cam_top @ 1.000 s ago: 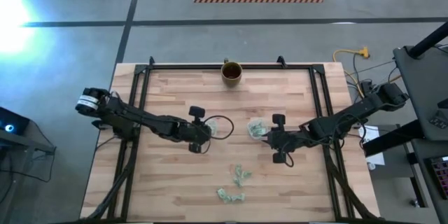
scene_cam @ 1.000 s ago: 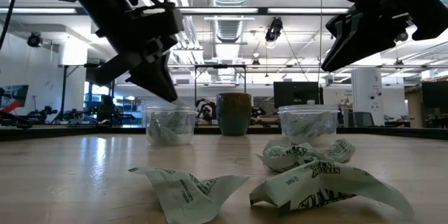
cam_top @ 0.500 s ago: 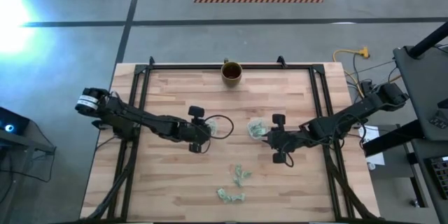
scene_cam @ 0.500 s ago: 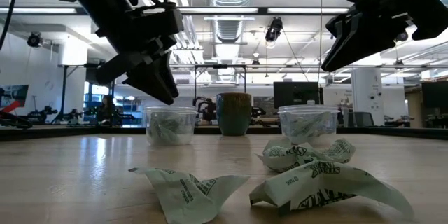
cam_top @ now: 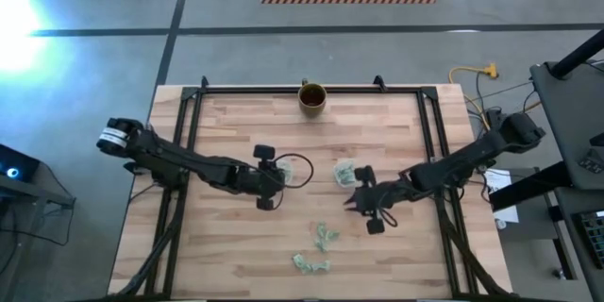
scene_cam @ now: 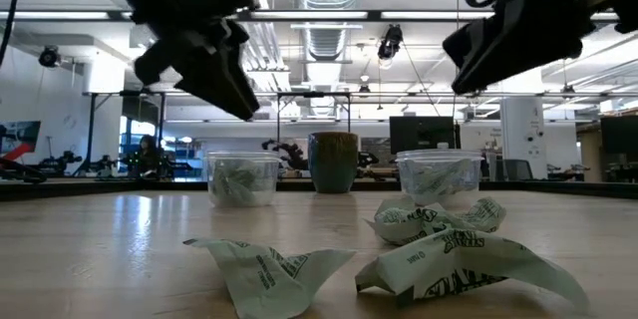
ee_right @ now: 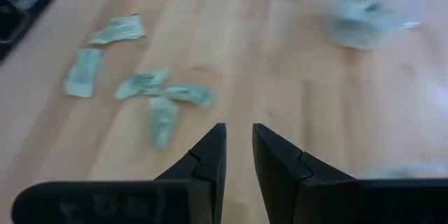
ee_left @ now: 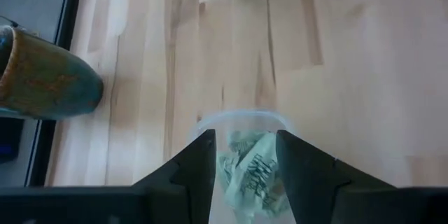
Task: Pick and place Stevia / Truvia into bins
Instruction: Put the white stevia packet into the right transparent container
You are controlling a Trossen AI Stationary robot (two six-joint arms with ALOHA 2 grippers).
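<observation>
Two clear cups, the bins, stand mid-table: the left one and the right one, both with green-and-white Stevia packets inside. Loose packets lie nearer the front edge, large in the low view. My left gripper hangs open just above the left cup, with the packets inside showing between its fingers. My right gripper hovers near the right cup, pointing toward the loose packets, fingers slightly apart and nothing between them.
A brown-gold mug stands at the table's far edge, centred. Black frame rails run along the table's left, right and far sides. Bare wood lies at the near left and near right of the loose packets.
My left gripper has opened above the left cup and risen a little. My right gripper has moved toward the table's near-left, away from the right cup and toward the loose packets, and has tipped further downward.
</observation>
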